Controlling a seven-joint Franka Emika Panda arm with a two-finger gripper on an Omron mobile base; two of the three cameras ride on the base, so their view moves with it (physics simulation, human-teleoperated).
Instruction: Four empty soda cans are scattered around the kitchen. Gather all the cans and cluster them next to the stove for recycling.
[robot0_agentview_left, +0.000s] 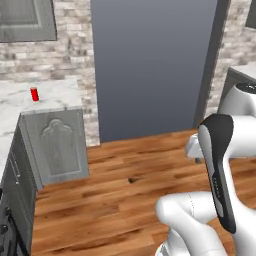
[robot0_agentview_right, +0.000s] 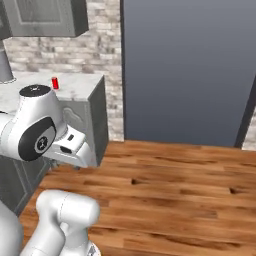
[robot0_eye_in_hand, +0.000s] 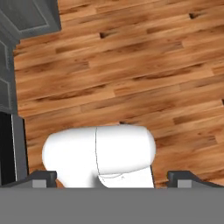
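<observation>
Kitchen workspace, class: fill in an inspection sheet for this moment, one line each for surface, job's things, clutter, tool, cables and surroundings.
Surface: white marble counter on a grey cabinet, at the left.
Job's things: one red can stands upright on the counter, also seen in the right base view. Part of the stove shows at the lower left edge. No other cans seen.
Clutter: a grey cylindrical object on the counter.
Tool: tool open and empty, its fingertips wide apart, pointing down at the wood floor.
Cables: nothing seen.
Surroundings: brick wall, a tall grey panel, an upper cabinet.
</observation>
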